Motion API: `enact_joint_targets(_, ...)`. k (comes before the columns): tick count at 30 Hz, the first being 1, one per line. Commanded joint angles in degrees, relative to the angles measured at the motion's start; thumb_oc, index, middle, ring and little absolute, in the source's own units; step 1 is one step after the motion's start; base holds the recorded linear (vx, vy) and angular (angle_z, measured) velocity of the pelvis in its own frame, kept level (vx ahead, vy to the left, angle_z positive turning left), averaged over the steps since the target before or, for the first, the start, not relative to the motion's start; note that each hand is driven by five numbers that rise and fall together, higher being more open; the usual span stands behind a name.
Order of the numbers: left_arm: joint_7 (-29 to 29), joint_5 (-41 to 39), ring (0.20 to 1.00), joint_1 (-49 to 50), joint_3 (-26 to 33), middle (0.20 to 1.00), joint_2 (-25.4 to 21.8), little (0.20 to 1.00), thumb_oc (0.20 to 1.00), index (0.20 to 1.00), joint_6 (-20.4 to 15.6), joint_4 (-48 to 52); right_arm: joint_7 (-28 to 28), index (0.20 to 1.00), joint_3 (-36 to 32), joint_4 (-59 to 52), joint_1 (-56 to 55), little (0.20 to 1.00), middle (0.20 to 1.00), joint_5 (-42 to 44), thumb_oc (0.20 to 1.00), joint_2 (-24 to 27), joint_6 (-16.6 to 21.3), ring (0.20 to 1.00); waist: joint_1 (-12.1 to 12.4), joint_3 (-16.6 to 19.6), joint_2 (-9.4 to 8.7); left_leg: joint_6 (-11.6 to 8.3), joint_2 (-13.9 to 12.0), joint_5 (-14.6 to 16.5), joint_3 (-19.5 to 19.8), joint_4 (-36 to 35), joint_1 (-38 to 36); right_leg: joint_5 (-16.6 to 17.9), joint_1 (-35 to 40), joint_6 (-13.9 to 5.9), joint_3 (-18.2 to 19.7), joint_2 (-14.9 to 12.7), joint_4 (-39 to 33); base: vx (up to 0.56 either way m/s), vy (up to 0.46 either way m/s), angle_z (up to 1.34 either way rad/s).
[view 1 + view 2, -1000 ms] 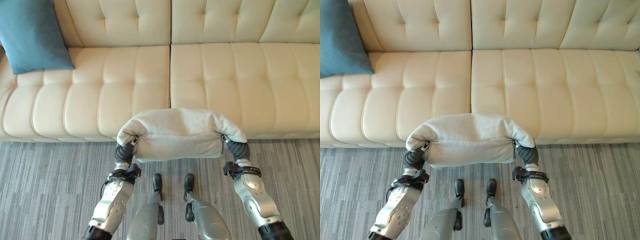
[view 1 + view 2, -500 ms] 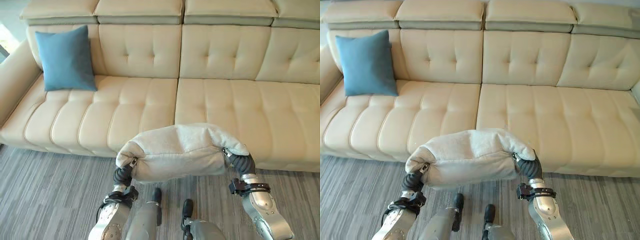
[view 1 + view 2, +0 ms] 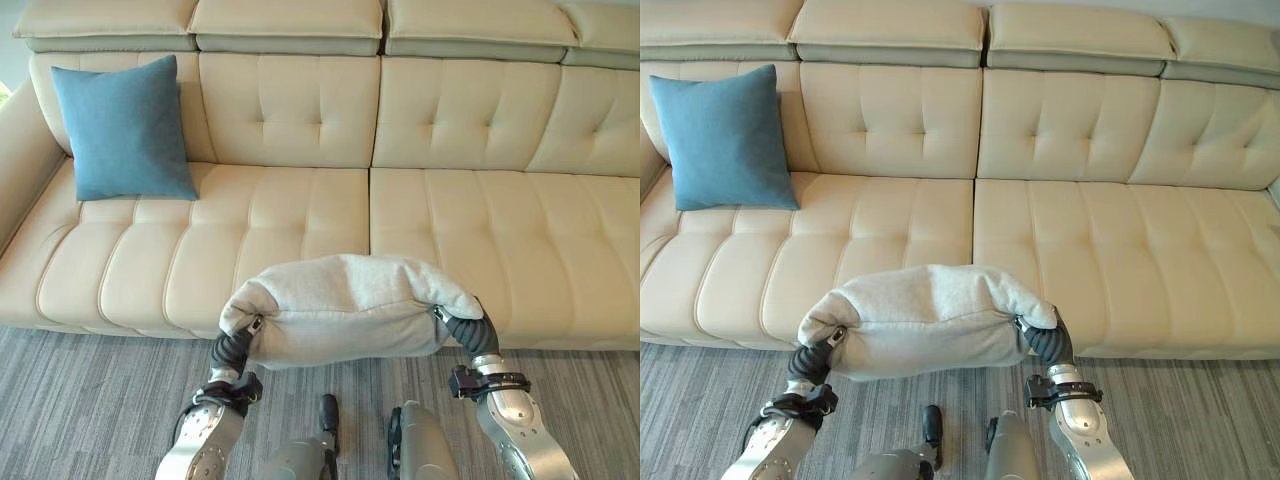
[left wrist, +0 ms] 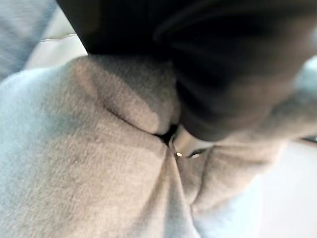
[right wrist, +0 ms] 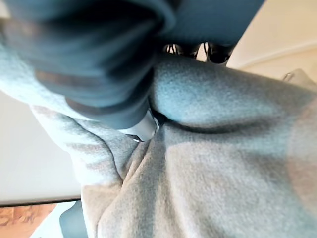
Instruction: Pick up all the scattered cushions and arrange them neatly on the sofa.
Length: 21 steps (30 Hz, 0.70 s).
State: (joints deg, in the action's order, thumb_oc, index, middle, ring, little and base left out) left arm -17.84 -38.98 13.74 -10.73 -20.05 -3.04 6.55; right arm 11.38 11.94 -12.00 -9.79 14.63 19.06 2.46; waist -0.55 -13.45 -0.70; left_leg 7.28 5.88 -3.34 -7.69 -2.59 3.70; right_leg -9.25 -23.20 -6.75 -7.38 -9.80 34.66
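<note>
The grey cushion (image 3: pixel 345 308) hangs crosswise between the two arms, its long axis running left to right, level with the front edge of the sofa (image 3: pixel 470 230) and above the carpet in front of it. The left hand (image 3: pixel 240 340) is buried in its left end and the right hand (image 3: pixel 458 325) in its right end (cloth bulges over both, so whether the fingers are curled cannot be told). The bare seat lies straight ahead and beyond the cushion, equally near to both arms. A blue cushion (image 3: pixel 125 130) already leans upright against the backrest at the sofa's left end, well apart. The move ahead is likely forward onto the seat.
</note>
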Motion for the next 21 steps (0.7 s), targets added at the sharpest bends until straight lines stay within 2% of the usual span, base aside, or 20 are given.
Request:
enact_joint_targets(1,2.2,5.2,0.200,-3.8,1.7,0.200,0.8,0.200,0.200,0.200,-5.0,7.9,0.1,0.200,-1.6,-5.5,5.8,0.200,0.200,1.2,0.200,-0.2,6.7,0.200,-0.3,-0.3,0.51,-5.75,-2.9,5.6,1.7,-2.4,-6.3,10.4,10.6,-1.52,-2.3,7.2,-30.3,0.31,-0.098,-0.46)
enact_joint_targets(2,2.2,6.4,0.200,-4.1,1.9,0.200,0.8,0.200,0.200,0.200,-4.8,8.0,0.2,0.200,-1.7,-5.6,5.7,0.200,0.200,1.0,0.200,-0.2,6.9,0.200,-0.4,0.0,0.17,-6.18,-2.8,6.2,1.1,-2.4,-7.0,12.4,10.5,-2.20,-2.2,7.7,-37.0,0.31,-0.099,-0.35)
enact_joint_targets(6,2.8,7.8,0.200,-4.1,2.1,0.200,0.6,0.200,0.200,0.200,-5.3,8.2,-0.2,0.200,-2.2,-6.8,4.7,0.200,0.200,0.4,0.200,0.1,6.8,0.200,-0.6,1.1,-0.29,-6.96,-2.6,7.5,0.9,-2.4,-8.9,14.1,11.4,-2.97,-3.5,7.5,-39.7,0.35,-0.105,0.09)
enact_joint_targets(7,3.5,8.1,0.200,-4.1,1.9,0.200,1.6,0.200,0.200,0.200,-5.4,7.9,-1.0,0.200,-2.2,-6.4,4.3,0.200,0.200,0.0,0.200,0.3,7.1,0.200,-0.5,2.5,-0.43,-7.47,-2.8,8.1,1.3,-0.5,-10.6,14.5,13.6,-2.14,-4.4,7.3,-39.7,0.59,-0.192,0.37)
enact_joint_targets(9,3.7,6.5,0.200,-3.1,1.6,0.200,3.0,0.200,0.200,0.200,-5.3,7.8,-1.4,0.200,-2.6,-6.6,3.5,0.200,0.200,0.9,0.200,0.6,7.2,0.200,-1.1,3.9,-0.07,-8.90,-4.2,6.3,2.6,4.9,-11.4,13.8,17.0,-0.10,-3.3,8.7,-39.4,0.60,-0.218,0.29)
enact_joint_targets(10,3.7,6.5,0.200,-3.1,1.6,0.200,3.0,0.200,0.200,0.200,-5.3,7.8,-1.4,0.200,-2.6,-6.6,3.5,0.200,0.200,0.9,0.200,0.7,7.2,0.200,-1.2,3.8,-0.03,-8.94,-4.3,6.5,2.6,5.2,-11.4,13.7,17.1,-0.07,-3.4,8.7,-39.4,0.38,-0.191,0.13)
enact_joint_targets(11,4.3,6.2,0.200,-2.5,1.5,0.200,3.2,0.200,0.200,0.200,-5.0,7.6,-1.8,0.200,-3.0,-6.9,2.8,0.200,0.200,1.7,0.200,1.2,7.1,0.200,-1.5,4.0,0.25,-10.56,-4.9,4.7,3.1,10.8,-10.5,12.0,19.5,1.22,-3.0,9.4,-39.5,0.40,-0.247,0.11)
enact_joint_targets(12,4.9,6.2,0.200,-2.3,1.2,0.200,3.1,0.200,0.200,0.200,-5.0,7.4,-2.1,0.200,-3.3,-6.8,2.7,0.200,0.200,2.3,0.200,1.9,7.4,0.200,-1.3,3.5,0.05,-12.20,-5.0,2.0,3.9,19.7,-7.7,10.5,21.5,2.62,-2.7,9.8,-39.6,0.45,-0.289,0.18)
enact_joint_targets(13,5.3,6.4,0.200,-2.0,1.0,0.200,2.9,0.200,0.200,0.200,-4.9,7.4,-2.2,0.200,-3.4,-7.0,2.6,0.200,0.200,2.5,0.200,2.5,7.5,0.200,-1.1,3.0,-0.08,-12.75,-4.6,1.3,4.7,23.6,-5.7,10.1,22.4,3.12,-2.7,9.8,-39.7,0.23,-0.171,0.11)
enact_joint_targets(14,5.3,6.4,0.200,-2.0,1.0,0.200,2.9,0.200,0.200,0.200,-4.9,7.4,-2.2,0.200,-3.4,-7.0,2.6,0.200,0.200,2.5,0.200,2.5,7.5,0.200,-1.1,3.0,-0.02,-12.77,-4.7,1.4,4.8,24.0,-5.5,10.1,22.4,3.15,-2.8,9.9,-39.7,0.18,-0.136,-0.04)
enact_joint_targets(15,4.9,6.5,0.200,-2.3,1.0,0.200,3.2,0.200,0.200,0.200,-4.7,7.0,-1.6,0.200,-4.1,-6.8,2.8,0.200,0.200,1.9,0.200,2.9,7.3,0.200,-0.7,2.7,-0.69,-12.74,-4.7,1.6,5.3,26.7,-2.7,8.9,23.6,3.61,-2.9,9.3,-39.7,0.12,-0.091,-0.18)
enact_joint_targets(16,4.9,6.5,0.200,-2.3,1.0,0.200,3.2,0.200,0.200,0.200,-4.7,7.0,-1.6,0.200,-4.1,-6.8,2.8,0.200,0.200,1.9,0.200,2.9,7.2,0.200,-0.7,2.7,-0.67,-12.74,-4.7,1.7,5.3,26.9,-2.6,8.9,23.6,3.61,-3.0,9.3,-39.7,0.21,-0.130,-0.27)
enact_joint_targets(17,4.5,6.6,0.200,-3.0,0.9,0.200,3.5,0.200,0.200,0.200,-4.5,6.8,-0.5,0.200,-4.3,-6.5,4.1,0.200,0.200,1.3,0.200,2.7,7.0,0.200,-0.6,2.8,-1.35,-10.84,-4.7,4.8,4.4,21.6,-0.6,8.6,24.1,3.15,-2.9,8.4,-39.7,0.09,-0.037,-0.16)
enact_joint_targets(18,4.5,6.6,0.200,-3.1,1.0,0.200,3.5,0.200,0.200,0.200,-4.5,6.8,-0.5,0.200,-4.3,-6.5,4.1,0.200,0.200,1.3,0.200,2.7,7.0,0.200,-0.5,2.8,-1.40,-10.80,-4.7,4.8,4.4,21.5,-0.7,8.6,24.2,3.11,-2.8,8.4,-39.7,0.13,-0.043,-0.05)
enact_joint_targets(20,4.1,7.2,0.200,-3.5,0.7,0.200,3.3,0.200,0.200,0.200,-4.4,7.1,1.0,0.200,-4.5,-6.4,5.9,0.200,0.200,0.2,0.200,2.7,7.0,0.200,-0.5,3.3,-1.61,-9.46,-5.2,6.3,4.5,9.3,-1.5,8.2,24.2,2.49,-2.6,8.0,-39.7,0.11,0.011,0.02)
enact_joint_targets(21,3.6,7.8,0.200,-4.0,0.4,0.200,3.5,0.200,0.200,0.200,-4.4,7.1,1.5,0.200,-4.2,-6.3,6.9,0.200,0.200,-0.5,0.200,2.7,7.0,0.200,-0.5,3.5,-1.37,-9.62,-5.5,4.8,5.2,4.6,-1.5,8.0,24.2,2.41,-2.5,8.0,-39.7,0.11,0.045,-0.13)
